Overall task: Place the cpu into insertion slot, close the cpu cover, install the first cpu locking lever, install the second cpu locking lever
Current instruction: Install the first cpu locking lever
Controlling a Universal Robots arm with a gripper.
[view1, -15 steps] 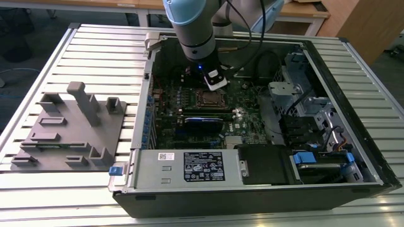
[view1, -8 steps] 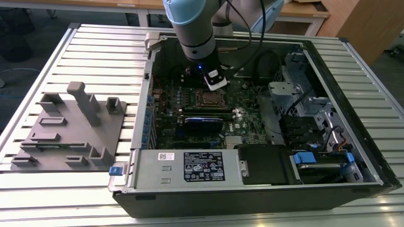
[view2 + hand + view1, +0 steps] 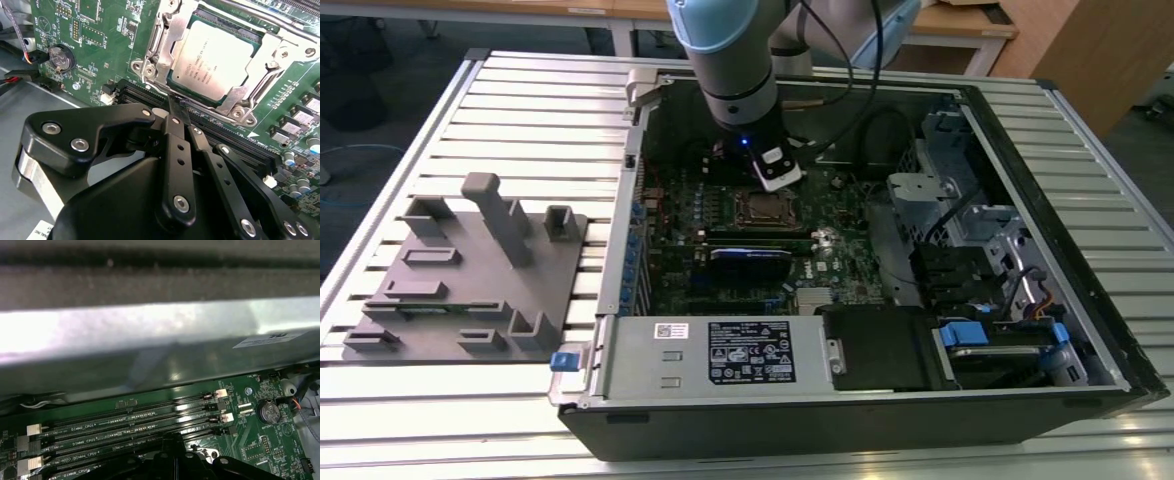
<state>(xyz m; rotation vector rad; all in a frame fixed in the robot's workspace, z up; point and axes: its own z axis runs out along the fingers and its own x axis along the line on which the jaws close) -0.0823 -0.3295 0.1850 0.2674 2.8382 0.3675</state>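
While over cpu (image 3: 216,60), pincer (image 3: 176,107) tilted.

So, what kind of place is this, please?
Probably a robotics lab or test bench: a robot arm reaches into an open computer case on a slatted metal table, beside a grey fixture plate.

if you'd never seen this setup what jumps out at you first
The open computer case on the slatted table, with the arm reaching down into it. In the second wrist view the cpu sits in the insertion slot with the cpu cover closed over its edges, and the black hand has its tip at the socket's edge. A grey fixture plate lies on the exterior view's left.
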